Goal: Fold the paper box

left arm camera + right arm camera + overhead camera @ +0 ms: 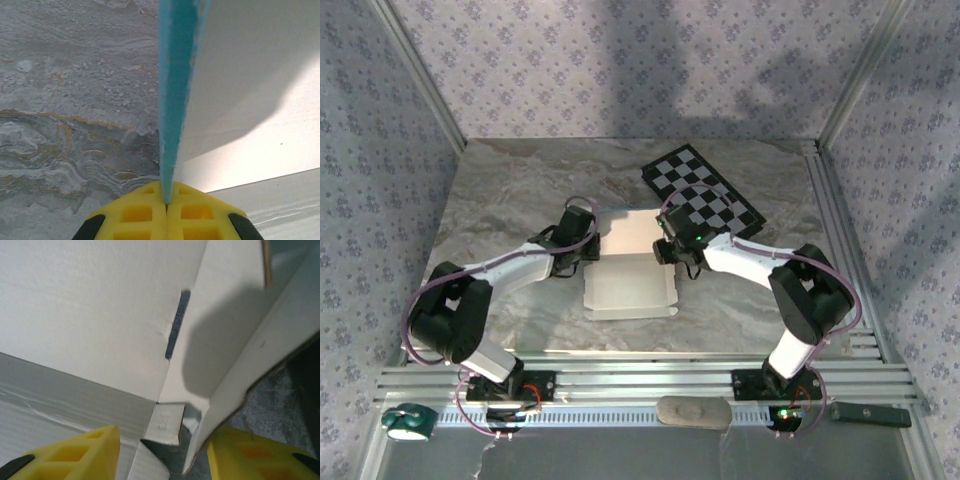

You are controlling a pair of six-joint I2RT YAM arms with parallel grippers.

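Currently the left gripper (166, 201) is clamped, fingers together, on the left wall (176, 90) of the box (630, 285). That wall stands upright, turquoise face outward and white face inward. The box sits mid-table, white face up, between the two arms.

Hold this clamp steady and vertical: it serves as the anchor, and any twist would probably crease the thin card along the fold line.

The right gripper (165, 456) has its jaws apart, straddling the lower edge of the right wall (250, 355) without gripping it. A small tab (165, 425) lies loose at the corner just beside that edge, and a slot (177, 324) shows in the rear panel above it. The step in hand appears to be setting this corner. Close only once the wall is centred between the fingers and the tab is free of them.

Left of the box, the table (510, 200) offers open room. On the right, the checkerboard (705, 200) lies near the box's far corner, so sweep the right arm inward rather than outward.
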